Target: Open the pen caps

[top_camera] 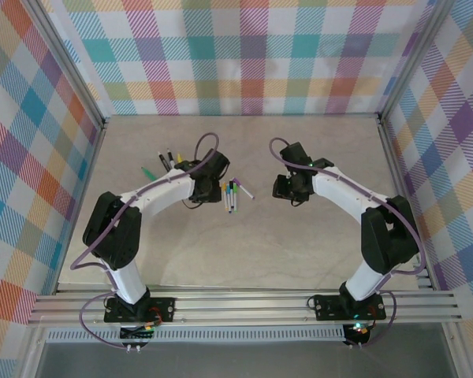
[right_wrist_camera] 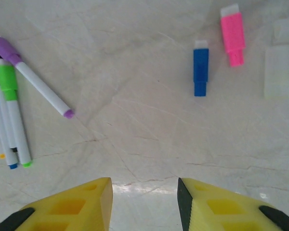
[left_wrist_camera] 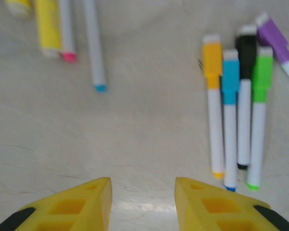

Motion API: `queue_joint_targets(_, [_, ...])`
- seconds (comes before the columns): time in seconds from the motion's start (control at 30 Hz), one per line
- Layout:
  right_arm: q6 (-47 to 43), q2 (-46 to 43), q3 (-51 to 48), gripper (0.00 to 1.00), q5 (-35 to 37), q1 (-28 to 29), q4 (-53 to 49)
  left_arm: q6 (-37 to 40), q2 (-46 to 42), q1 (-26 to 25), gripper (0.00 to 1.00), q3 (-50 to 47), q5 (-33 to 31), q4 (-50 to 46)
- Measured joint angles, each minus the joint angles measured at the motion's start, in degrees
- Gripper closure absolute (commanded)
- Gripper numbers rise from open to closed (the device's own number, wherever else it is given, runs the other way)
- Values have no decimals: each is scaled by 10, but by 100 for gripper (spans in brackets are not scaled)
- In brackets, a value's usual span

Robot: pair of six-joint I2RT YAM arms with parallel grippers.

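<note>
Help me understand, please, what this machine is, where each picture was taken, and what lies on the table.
The left arm and right arm are robot arms bolted at the near edge of the table; the top view looks down on them. The other two pictures come from wrist cameras, so the yellow wedges are each arm's own fingers: left gripper, right gripper. Both are open and hold nothing. On it lie capped pens, a loose blue cap and a loose pink cap.
</note>
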Motion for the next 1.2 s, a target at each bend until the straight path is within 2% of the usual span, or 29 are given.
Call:
queue_joint_targets(0.17, [1, -1, -5, 58, -1, 0, 2, -16, 8, -9, 60, -9, 37, 44])
queue_joint_targets(0.37, [1, -1, -5, 58, -4, 0, 2, -28, 61, -10, 63, 3, 60, 82])
queue_joint_targets(0.97, [1, -1, -5, 59, -12, 0, 2, -32, 137, -10, 65, 47, 68, 85])
queue_joint_targets(1.2, [1, -1, -5, 61, -20, 0, 4, -32, 156, -10, 75, 73, 59, 63])
